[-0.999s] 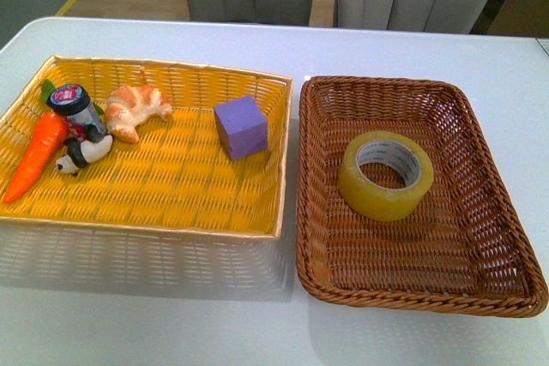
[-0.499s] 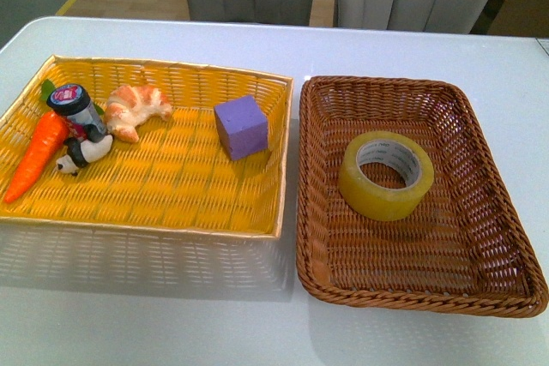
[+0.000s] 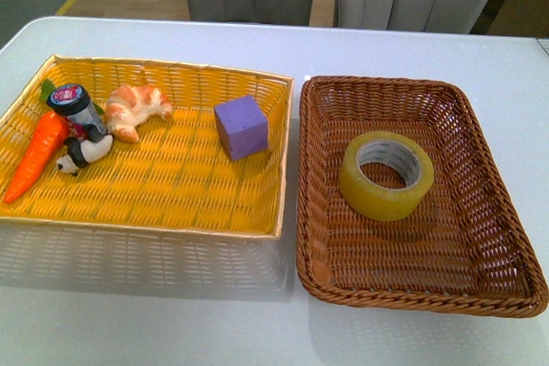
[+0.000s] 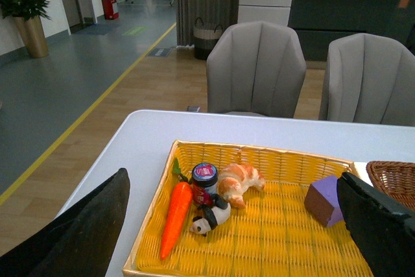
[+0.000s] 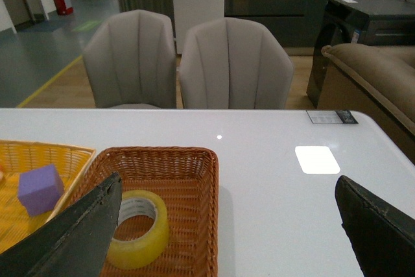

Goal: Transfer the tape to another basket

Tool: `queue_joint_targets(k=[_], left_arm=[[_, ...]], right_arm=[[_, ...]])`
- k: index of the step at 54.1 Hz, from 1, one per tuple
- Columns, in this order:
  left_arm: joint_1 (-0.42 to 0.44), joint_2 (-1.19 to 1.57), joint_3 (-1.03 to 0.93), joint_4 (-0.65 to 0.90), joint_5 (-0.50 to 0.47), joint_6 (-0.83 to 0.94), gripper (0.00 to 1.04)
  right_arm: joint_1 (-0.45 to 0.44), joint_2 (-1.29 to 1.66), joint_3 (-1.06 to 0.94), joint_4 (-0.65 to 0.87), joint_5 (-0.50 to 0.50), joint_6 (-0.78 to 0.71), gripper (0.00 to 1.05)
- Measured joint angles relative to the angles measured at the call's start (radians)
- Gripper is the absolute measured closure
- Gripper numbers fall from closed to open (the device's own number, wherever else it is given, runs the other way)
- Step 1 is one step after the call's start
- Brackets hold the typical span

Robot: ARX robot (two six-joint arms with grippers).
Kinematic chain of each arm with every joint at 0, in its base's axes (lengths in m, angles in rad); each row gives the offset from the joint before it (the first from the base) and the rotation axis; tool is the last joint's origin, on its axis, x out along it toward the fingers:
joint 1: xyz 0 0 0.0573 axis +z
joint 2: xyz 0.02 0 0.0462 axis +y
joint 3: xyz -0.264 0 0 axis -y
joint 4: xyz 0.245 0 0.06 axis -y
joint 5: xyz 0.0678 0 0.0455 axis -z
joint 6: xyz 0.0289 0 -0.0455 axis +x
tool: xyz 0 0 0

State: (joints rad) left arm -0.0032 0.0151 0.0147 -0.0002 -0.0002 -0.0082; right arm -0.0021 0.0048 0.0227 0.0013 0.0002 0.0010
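Currently one tape [image 3: 386, 175] flat inside one brown basket [image 3: 480, 237], near its middle. Beside it, one yellow tray [image 3: 171, 203] with one purple cube [image 3: 241, 126], one carrot [image 3: 36, 155], one croissant [image 3: 135, 110], one small jar [image 3: 77, 108], one panda figure [image 3: 84, 154]. Left fingers [image 4: 65, 238] spread wide, empty; right fingers [image 5: 71, 238] likewise. Two chairs behind bench [image 3: 129, 315].

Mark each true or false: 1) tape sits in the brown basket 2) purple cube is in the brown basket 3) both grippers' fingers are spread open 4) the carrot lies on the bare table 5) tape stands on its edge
1) True: the tape is in the brown basket.
2) False: the purple cube is in the yellow tray.
3) True: the left gripper and the right gripper are both open and empty.
4) False: the carrot lies in the yellow tray.
5) False: the tape lies flat, hole up.
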Motion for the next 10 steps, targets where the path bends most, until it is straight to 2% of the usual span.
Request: queue_joint_targets(k=[10], left_arm=[[0.000,0.000,0.000,0.000,0.000,0.000,0.09]], right_arm=[[0.000,0.000,0.000,0.000,0.000,0.000,0.09]])
